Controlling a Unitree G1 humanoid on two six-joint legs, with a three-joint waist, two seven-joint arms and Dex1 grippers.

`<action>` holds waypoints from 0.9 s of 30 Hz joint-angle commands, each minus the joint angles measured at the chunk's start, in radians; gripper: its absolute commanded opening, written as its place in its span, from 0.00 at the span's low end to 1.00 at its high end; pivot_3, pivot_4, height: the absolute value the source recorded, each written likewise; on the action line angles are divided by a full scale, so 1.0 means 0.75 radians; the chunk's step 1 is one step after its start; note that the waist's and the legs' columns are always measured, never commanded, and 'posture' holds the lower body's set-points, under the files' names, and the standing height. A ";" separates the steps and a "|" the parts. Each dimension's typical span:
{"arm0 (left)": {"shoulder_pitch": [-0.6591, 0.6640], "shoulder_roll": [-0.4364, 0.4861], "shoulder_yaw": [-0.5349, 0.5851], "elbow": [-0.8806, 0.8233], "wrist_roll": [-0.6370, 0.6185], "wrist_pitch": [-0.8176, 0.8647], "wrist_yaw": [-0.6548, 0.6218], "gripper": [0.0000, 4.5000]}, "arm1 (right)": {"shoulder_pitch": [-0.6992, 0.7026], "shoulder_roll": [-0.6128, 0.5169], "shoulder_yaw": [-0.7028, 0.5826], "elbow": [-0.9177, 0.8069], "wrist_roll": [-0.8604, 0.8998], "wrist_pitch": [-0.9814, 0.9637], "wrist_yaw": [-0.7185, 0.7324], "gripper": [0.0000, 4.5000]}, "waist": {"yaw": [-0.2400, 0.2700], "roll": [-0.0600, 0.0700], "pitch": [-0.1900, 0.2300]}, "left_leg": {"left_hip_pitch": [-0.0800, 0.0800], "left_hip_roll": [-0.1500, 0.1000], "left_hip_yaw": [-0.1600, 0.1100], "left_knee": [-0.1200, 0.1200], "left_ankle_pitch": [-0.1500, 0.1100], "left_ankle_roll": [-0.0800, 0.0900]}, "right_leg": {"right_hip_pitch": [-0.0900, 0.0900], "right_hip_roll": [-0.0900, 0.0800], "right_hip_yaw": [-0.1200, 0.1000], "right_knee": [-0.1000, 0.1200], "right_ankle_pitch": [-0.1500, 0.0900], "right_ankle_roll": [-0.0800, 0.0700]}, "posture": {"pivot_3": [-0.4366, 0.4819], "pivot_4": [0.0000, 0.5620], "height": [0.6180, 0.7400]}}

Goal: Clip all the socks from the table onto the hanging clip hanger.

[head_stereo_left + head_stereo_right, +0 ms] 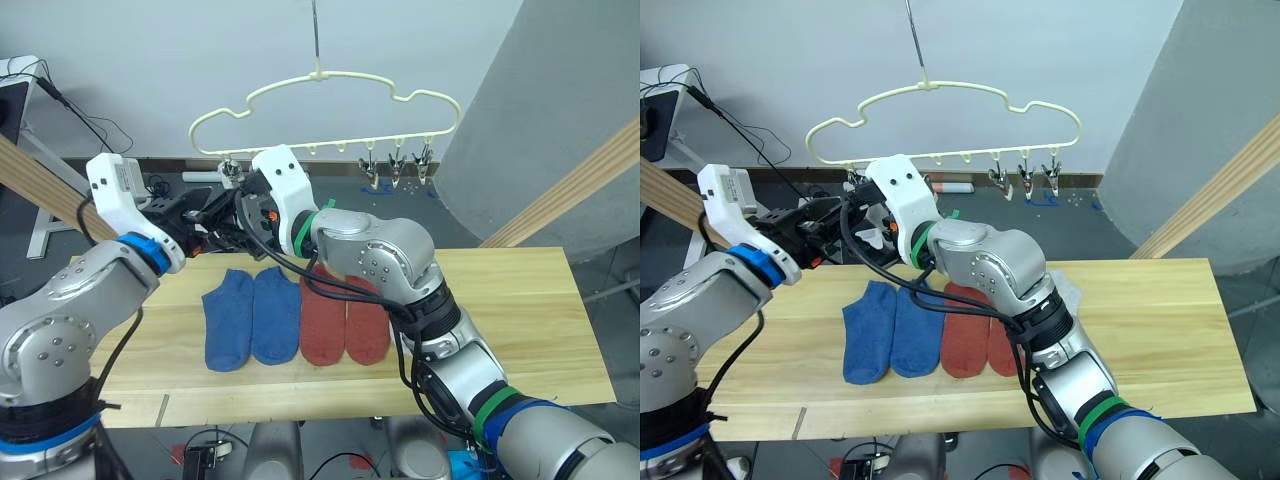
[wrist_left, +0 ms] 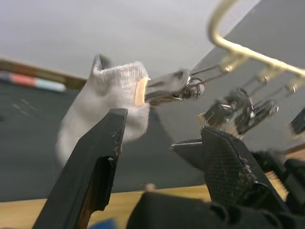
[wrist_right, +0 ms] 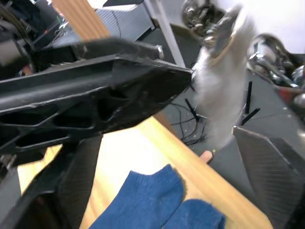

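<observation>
Below the hanger's left end: both grippers meet here, above the table's far edge.
Left gripper [image 2: 162, 143]: spread, nothing between the fingers; it sits just under the leftmost clip, probably letting go or about to steady the sock.
Grey sock [image 2: 112, 102]: hangs from the leftmost clip [image 2: 171, 88], cuff pinched in its metal jaws, body drooping free. Relative to the left gripper it is above and just beyond the fingertips, near one finger, not squeezed by it.
Right gripper [image 3: 214, 114]: spread, fingers on either side of the hanging grey sock, not closed on it as far as visible; arm reaches across from the right, likely because the sock needed holding up to the clip.
Clip hanger [image 1: 330, 110]: pale yellow, hangs by its long hook behind the table; row of clips along its lower bar, the ones right of the grey sock look bare.
Blue socks [image 1: 250, 315]: pair flat on the table, below and slightly left of the hanger's middle, side by side and touching.
Rust-red socks [image 1: 345, 320]: pair flat, touching the blue pair on the right, partly hidden by the right arm.
Table [image 1: 540, 310]: light wood; bare to the right of the second grey sock.
Second grey sock: on the table just right of the red socks, mostly hidden by the right arm.
Progress, judged: one sock clipped, at least four left on the table.
</observation>
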 commanded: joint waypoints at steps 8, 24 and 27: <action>0.201 -0.015 0.003 -0.199 0.258 -0.156 -0.135 0.63 | 0.260 -0.277 -0.010 -0.518 0.100 0.058 0.265 0.97 | 0.024 -0.003 -0.002 | -0.001 0.000 -0.001 0.002 -0.001 0.001 | 0.001 -0.001 0.000 -0.001 0.000 0.000 | 0.44 0.55 1.00; 0.384 -0.153 -0.048 -0.314 0.479 -0.460 -0.371 0.63 | 0.649 -0.972 -0.465 -0.876 0.414 -0.169 0.856 0.97 | 0.050 -0.005 -0.010 | -0.001 -0.004 0.002 0.006 -0.001 0.003 | 0.007 0.000 -0.004 -0.003 0.004 0.000 | 0.42 0.49 1.00; 0.414 -0.160 -0.109 -0.310 0.612 -0.523 -0.384 0.63 | 0.696 -1.044 -0.578 -0.882 0.485 -0.195 0.894 0.97 | 0.048 -0.004 -0.020 | -0.001 -0.005 0.002 0.005 0.000 0.003 | 0.006 0.001 -0.005 -0.002 0.004 0.000 | 0.42 0.48 1.00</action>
